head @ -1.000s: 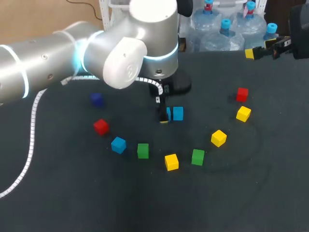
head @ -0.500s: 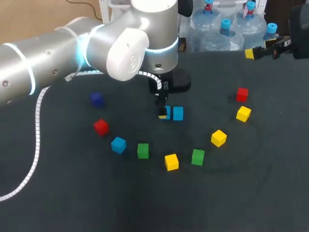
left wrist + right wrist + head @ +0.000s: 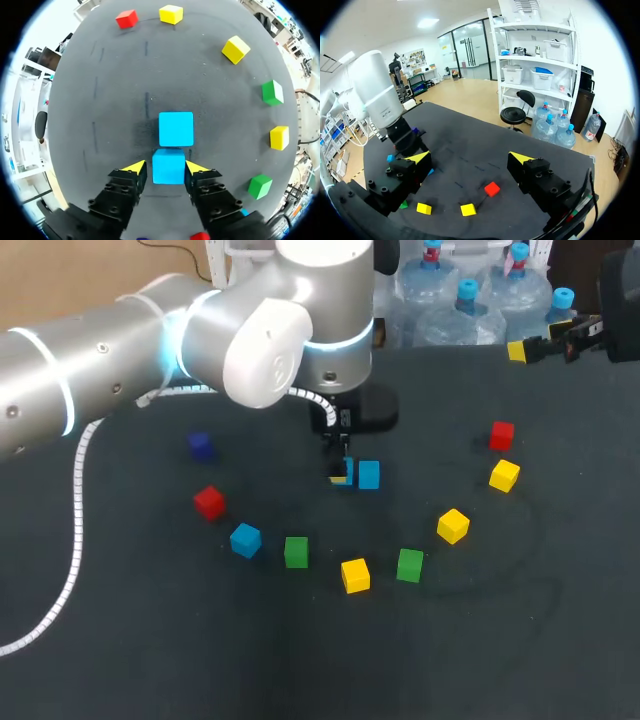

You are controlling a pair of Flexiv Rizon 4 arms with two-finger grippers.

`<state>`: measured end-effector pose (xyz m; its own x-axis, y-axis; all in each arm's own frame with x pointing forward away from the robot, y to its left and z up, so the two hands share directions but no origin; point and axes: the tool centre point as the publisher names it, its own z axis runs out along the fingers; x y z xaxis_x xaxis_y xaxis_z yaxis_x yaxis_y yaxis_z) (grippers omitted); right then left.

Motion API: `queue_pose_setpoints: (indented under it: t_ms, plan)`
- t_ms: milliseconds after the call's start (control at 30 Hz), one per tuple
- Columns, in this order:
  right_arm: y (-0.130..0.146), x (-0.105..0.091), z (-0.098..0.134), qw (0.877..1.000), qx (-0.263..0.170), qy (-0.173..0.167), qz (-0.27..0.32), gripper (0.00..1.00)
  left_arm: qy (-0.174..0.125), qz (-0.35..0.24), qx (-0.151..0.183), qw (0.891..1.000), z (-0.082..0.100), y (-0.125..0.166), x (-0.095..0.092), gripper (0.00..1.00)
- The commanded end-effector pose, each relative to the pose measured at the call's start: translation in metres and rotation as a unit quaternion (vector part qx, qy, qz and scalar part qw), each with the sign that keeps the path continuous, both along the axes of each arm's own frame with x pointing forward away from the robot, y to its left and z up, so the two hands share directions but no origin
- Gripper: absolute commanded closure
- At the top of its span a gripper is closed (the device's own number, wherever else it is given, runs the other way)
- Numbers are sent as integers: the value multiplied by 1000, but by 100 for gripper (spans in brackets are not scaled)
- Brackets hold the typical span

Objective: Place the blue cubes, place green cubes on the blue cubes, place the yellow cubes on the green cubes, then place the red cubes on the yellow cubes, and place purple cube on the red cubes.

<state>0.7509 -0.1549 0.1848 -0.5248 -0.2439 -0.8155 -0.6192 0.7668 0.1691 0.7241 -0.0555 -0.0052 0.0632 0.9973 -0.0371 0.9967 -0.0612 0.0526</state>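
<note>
Desk (image 3: 150, 640): dark surface. Left arm (image 3: 150, 350) reaches over its centre. Left hand (image 3: 166, 167) stands narrowly open astride a blue cube (image 3: 168, 166), one finger against it and a slight gap at the other. A second blue cube (image 3: 176, 128) sits just beside it, on its right. Right hand (image 3: 469, 158), far right: wide open, holding nothing

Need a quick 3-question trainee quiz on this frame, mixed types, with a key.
1. True or false: the right gripper holds a cube.
2. Which colour is the cube between the tips of the left gripper? A red, B blue, C green.
3. Fill in: the head view shows ___ green cubes.
Key: 1 false; 2 B; 3 two.
</note>
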Motion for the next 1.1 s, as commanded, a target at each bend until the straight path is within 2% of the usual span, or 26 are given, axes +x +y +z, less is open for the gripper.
queue_pose_setpoints:
  t_ms: [33,133,167,300,1100]
  plan:
    - [0,0,0,1000,0,0,0,0,0,-3,-1,1000,1,0,-3,69]
    - [0,0,0,1000,0,0,0,0,3,-4,0,1000,1,1,-6,76]
    - [0,0,0,1000,0,0,0,0,3,-5,0,1000,1,1,-7,85]
    - [0,0,0,1000,0,0,0,0,5,-9,-1,1000,2,2,-11,90]
    - [0,0,0,1000,0,0,0,0,6,-8,-2,1000,2,1,-10,81]
